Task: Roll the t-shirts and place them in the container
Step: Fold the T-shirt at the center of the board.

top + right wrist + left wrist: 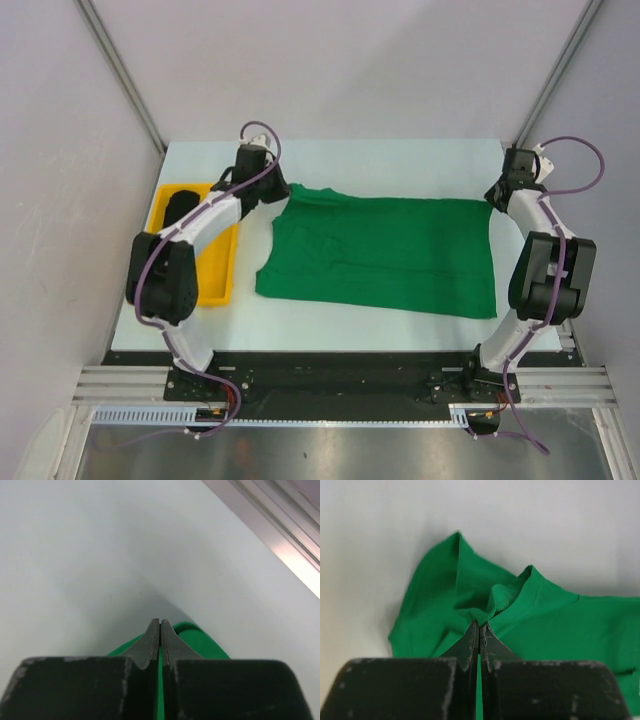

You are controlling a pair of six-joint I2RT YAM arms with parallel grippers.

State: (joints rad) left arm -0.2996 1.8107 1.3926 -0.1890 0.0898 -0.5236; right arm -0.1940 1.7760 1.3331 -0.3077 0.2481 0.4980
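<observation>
Both closed on cloth: left pincer [479,625] pinches green t-shirt [380,255] at its 10 o'clock corner, right pincer [160,622] at 2 o'clock. Best to lift both evenly, keeping the far edge taut.

You have no text, label, brand, number or sign to read in any view; nothing legible shows on any surface.

Noted from above: the black t-shirt [180,204] in the yellow bin [224,284] is partly covered by the left arm [215,208]. In the right wrist view, the green t-shirt [199,639] is mostly concealed behind the right gripper [160,622]; in the left wrist view it is cut off at the right edge
</observation>
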